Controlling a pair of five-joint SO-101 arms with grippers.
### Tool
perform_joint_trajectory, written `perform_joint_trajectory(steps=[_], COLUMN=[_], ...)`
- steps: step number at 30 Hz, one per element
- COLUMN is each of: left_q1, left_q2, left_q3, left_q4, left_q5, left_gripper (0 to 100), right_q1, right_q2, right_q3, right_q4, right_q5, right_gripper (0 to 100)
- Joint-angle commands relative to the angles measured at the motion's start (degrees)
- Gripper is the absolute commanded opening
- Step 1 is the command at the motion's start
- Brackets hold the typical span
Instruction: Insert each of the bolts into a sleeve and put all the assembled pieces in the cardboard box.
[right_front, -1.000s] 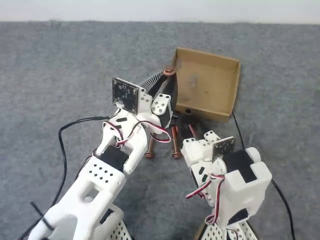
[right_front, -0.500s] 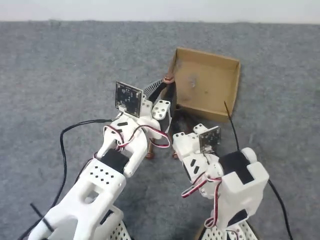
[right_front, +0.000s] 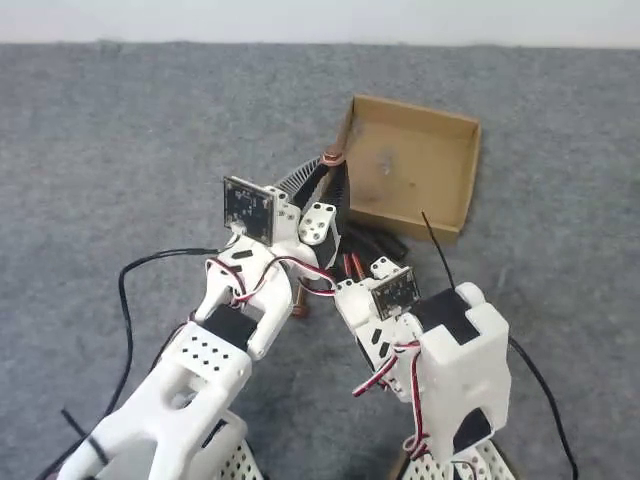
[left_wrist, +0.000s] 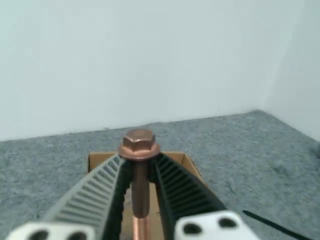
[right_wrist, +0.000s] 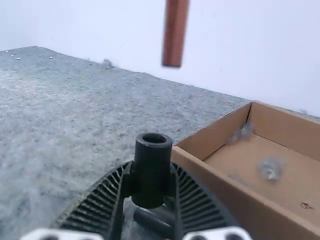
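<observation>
Bolt (left_wrist: 139, 146) hangs head-up, clenched in the left gripper (left_wrist: 140, 162), above the sleeve (right_wrist: 151, 167) that the right gripper (right_wrist: 150, 176) grasps bore-up, just left of the cardboard box (right_front: 412, 224), apparently lined up for insertion.

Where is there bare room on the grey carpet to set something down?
Free: the wide grey carpet left of the brown cardboard box, and the strip to its right. Crowded: just in front of the box, where loose copper bolts and black sleeves lie.

Grey carpet (right_front: 120, 130) runs back to a plain white wall (left_wrist: 150, 60).
</observation>
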Motion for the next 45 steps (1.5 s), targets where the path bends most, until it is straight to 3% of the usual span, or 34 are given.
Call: perform_joint_trajectory(steps=[1,45], left_q1=[-0.5,-0.4], left_q2=[-0.3,-0.3], left_q3=[-0.6,5.0], left_q4=[-3.2,-3.5], left_q5=[-0.4,-0.6], left_gripper=[1,1], right_q1=[-0.7,-0.4], right_q2=[-0.6,-0.5], right_q3=[-1.1,1.2], right_q4=[-1.6,-5.7], right_q5=[1.1,1.0], right_gripper=[0.6,0.6])
